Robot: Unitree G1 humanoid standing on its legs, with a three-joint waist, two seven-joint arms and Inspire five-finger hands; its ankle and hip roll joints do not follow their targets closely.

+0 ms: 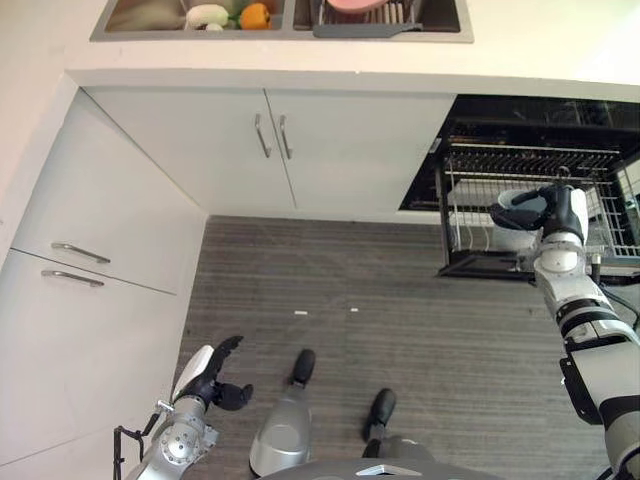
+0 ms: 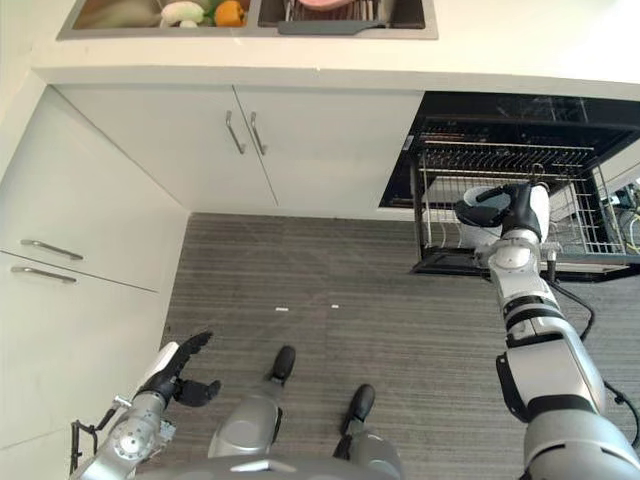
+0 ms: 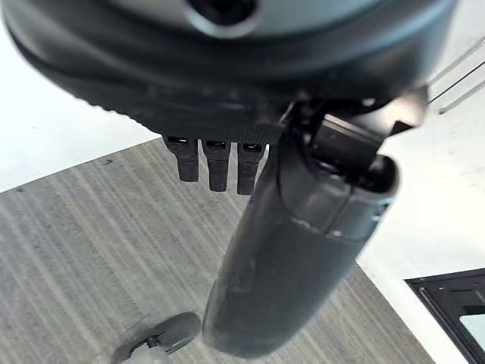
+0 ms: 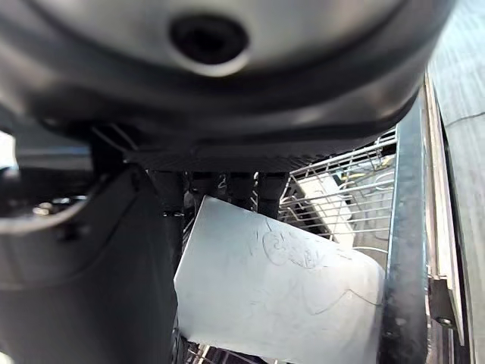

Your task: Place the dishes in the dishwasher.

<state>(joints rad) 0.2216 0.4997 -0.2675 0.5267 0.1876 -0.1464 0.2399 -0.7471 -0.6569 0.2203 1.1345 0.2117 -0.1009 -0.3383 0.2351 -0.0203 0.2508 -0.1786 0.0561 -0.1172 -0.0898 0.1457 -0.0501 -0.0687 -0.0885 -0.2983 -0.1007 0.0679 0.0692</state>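
1. My right hand point(image 1: 548, 207) is curled round a smooth white cylindrical cup point(image 4: 280, 296), over the pulled-out wire dishwasher rack point(image 1: 600, 215), at its front-left corner.
2. My left hand point(image 1: 212, 378) hangs relaxed, fingers apart, above the grey ribbed floor point(image 1: 420, 300).

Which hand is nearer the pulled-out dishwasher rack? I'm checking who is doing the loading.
Right. The right hand is over the dishwasher rack, its fingers curled round a white cup. The left hand hangs low over the floor by the corner cabinets, far from it.
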